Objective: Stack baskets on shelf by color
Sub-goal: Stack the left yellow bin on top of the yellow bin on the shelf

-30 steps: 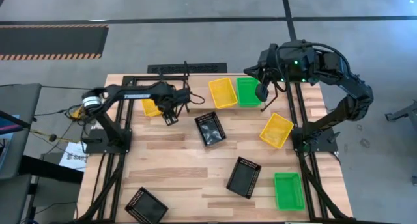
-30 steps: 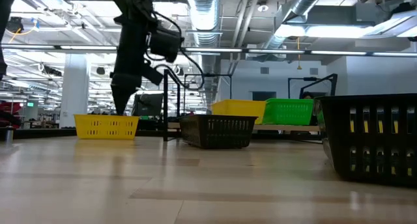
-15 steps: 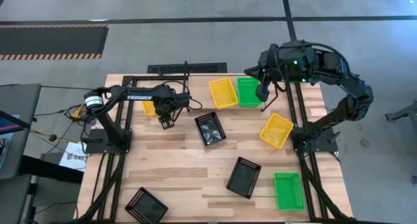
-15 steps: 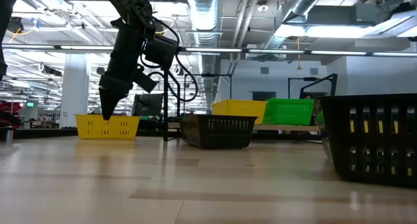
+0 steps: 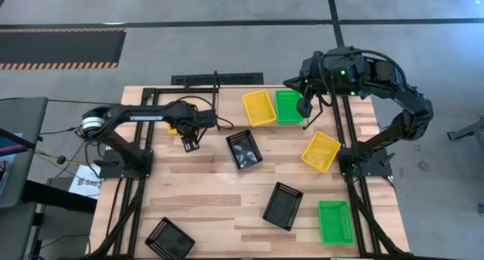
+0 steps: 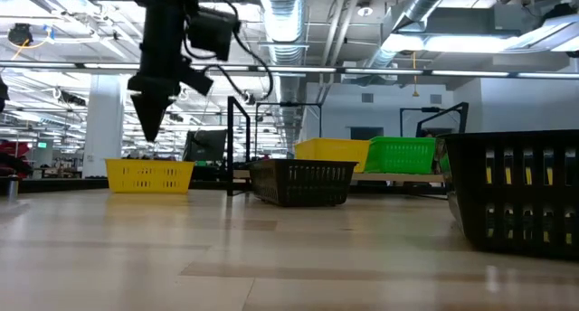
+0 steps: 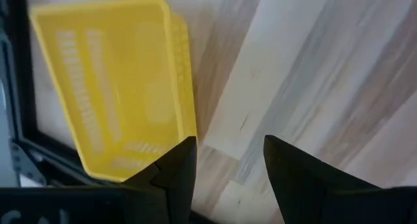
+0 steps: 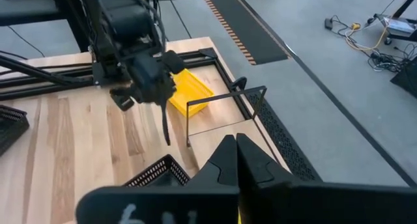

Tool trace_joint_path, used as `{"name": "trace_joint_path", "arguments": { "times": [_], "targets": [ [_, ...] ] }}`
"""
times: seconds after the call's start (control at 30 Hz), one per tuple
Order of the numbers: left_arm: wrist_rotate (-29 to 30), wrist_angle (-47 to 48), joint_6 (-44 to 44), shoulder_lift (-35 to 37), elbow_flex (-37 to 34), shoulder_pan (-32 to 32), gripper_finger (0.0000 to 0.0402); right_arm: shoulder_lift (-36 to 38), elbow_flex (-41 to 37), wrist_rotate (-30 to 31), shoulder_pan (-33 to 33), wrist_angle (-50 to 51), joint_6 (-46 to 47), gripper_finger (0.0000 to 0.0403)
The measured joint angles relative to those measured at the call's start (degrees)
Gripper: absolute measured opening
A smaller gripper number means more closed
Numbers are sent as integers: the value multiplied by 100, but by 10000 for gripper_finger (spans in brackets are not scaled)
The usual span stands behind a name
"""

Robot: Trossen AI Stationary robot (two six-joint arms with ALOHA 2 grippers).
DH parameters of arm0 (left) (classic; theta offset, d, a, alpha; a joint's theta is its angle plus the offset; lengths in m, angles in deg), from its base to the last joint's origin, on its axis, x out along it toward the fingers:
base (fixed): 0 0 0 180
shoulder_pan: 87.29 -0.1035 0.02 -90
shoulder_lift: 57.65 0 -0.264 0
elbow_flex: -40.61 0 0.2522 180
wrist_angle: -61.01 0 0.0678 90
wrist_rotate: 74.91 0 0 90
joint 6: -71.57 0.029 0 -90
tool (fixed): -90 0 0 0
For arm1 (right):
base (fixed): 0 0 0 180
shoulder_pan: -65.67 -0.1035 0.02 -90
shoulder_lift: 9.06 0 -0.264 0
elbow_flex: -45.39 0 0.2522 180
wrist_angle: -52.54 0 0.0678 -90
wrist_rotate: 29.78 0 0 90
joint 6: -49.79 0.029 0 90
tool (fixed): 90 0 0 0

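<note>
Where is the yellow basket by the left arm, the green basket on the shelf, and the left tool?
Yellow basket [image 7: 111, 87]: left wrist view, on its floor.
Green basket [image 5: 288, 106]: high view, on its middle.
Left tool [image 6: 150, 130]: low view, at its fingertips.

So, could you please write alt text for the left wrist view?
The left end effector hangs open and empty above the wooden table. A yellow basket lies just beyond its fingers, near the table's black frame.
</note>
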Motion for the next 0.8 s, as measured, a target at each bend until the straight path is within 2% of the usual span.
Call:
{"name": "trace_joint_path", "arguments": {
  "times": [0.23, 0.4, 0.6, 0.8],
  "targets": [
    [-274, -280, 60, 762, -901, -433, 167, 0, 0, 1, -50, 0, 156, 4],
    [-456, -686, 139, 985, -1618, -713, 167, 0, 1, 1, -138, -81, 160, 3],
    [-764, -1519, 190, 923, -1862, -778, 167, 0, 0, 0, -155, -258, 168, 4],
    [-630, -1567, 461, 896, -1823, -765, 167, 0, 0, 1, -190, -321, 171, 4]
  ]
}}
